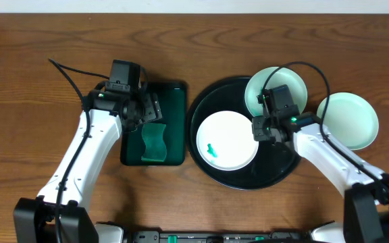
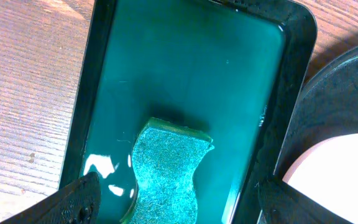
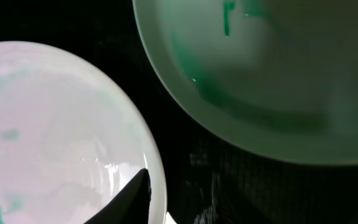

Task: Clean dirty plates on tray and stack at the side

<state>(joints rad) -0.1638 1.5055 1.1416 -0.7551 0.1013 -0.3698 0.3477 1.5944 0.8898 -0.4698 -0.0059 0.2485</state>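
Observation:
The black tray (image 1: 201, 108) holds a plate (image 1: 226, 138) with a green smear left of its middle. A second plate (image 1: 275, 86) rests on the tray's far right rim. A third plate (image 1: 347, 120) sits on the table right of the tray. My right gripper (image 1: 265, 129) is at the middle plate's right rim. In the right wrist view one finger (image 3: 176, 205) lies over that plate's rim (image 3: 55, 124). The other finger is dark against the tray (image 3: 260, 193). The second plate (image 3: 278, 81) shows green streaks. My left gripper (image 1: 144, 111) (image 2: 179, 199) is open, well above a green sponge (image 2: 166, 168).
The sponge (image 1: 154, 143) lies in a rectangular dark green tray (image 1: 171, 94) (image 2: 185, 62) left of the black tray (image 2: 347, 93). The middle plate's edge shows in the left wrist view (image 2: 334, 168). Bare wooden table lies around both trays.

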